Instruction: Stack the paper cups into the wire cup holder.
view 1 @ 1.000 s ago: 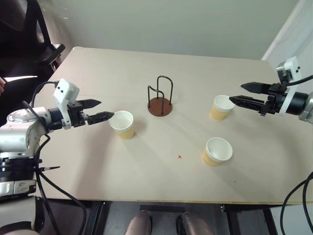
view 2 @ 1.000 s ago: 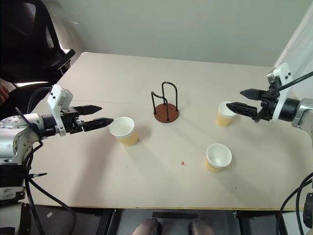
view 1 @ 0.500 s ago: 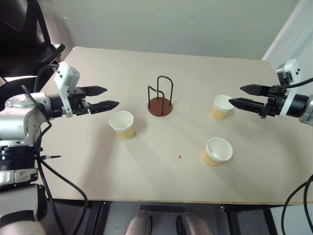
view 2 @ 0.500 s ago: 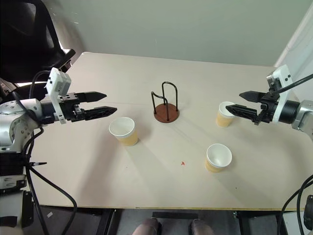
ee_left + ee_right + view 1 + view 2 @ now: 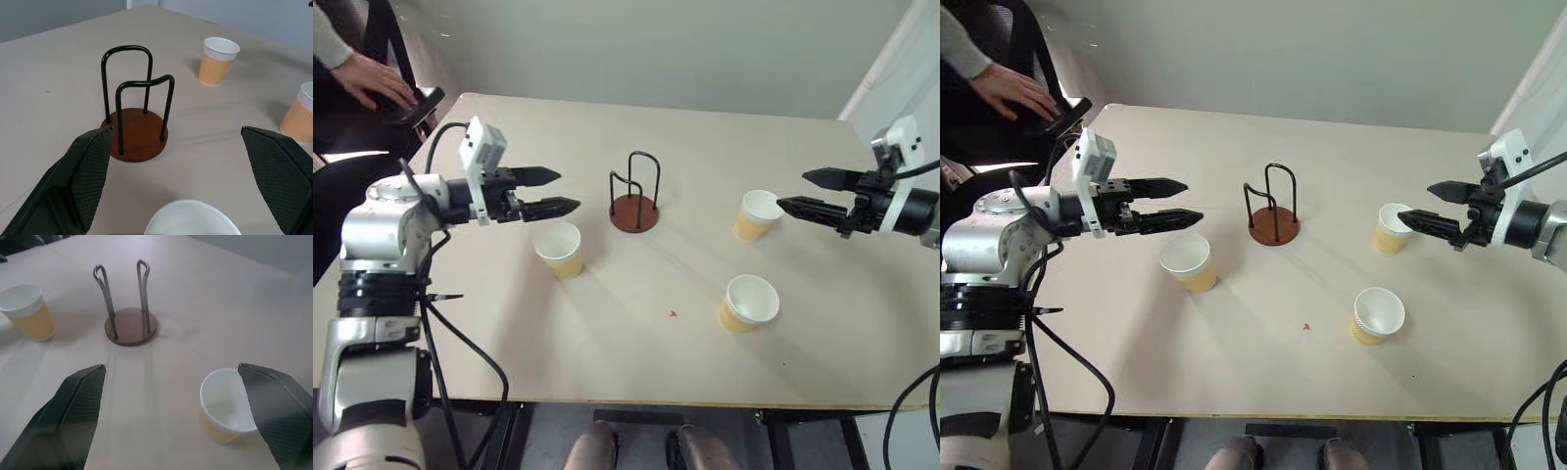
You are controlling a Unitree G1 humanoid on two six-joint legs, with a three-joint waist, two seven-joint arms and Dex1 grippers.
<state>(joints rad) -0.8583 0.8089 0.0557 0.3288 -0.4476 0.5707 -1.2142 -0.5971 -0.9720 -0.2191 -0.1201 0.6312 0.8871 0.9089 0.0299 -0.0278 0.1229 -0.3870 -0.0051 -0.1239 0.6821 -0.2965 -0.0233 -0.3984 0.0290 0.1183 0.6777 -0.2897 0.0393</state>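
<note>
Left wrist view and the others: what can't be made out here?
- Nearest paper cup: left wrist view, cut off by the picture's edge, rim alone visible.
- Cup at the side: same view, partly cut by the edge.
- Person's hand: left eye view, what it rests on is unclear.

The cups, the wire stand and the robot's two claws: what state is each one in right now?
Wire cup holder: upright, empty.
Cup nearest the left gripper: upright on the table, not held.
Cup by the right gripper: upright, not held.
Cup nearest the table's front edge: upright, not held.
Left gripper: fingers open, empty.
Right gripper: fingers open, empty.
</note>
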